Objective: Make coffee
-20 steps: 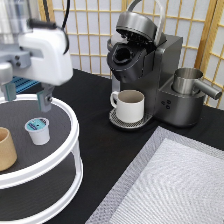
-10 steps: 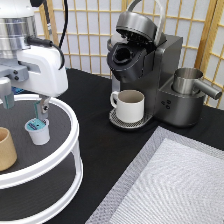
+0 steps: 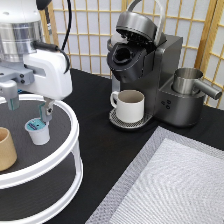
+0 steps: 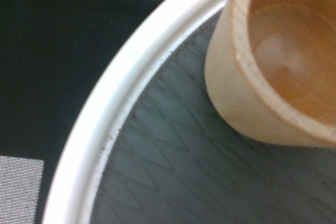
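Exterior view: gripper [image 3: 29, 106] above round tray [image 3: 70, 117], fingers spread apart, holding nothing.
Pod: coffee [image 3: 37, 131] upright on tray, just below and slightly right of fingertip midpoint, beside right finger.
Tan cup [image 3: 6, 148]: lower left of gripper.
Mug [image 3: 129, 105]: under brewer [image 3: 145, 67], lid raised, well right.

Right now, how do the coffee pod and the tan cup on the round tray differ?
The coffee pod is white with a teal foil top, sealed; the tan cup is open, handleless and larger. The pod lies just under the open gripper; the cup stands nearer the exterior view's left edge. Both rest on the tray.
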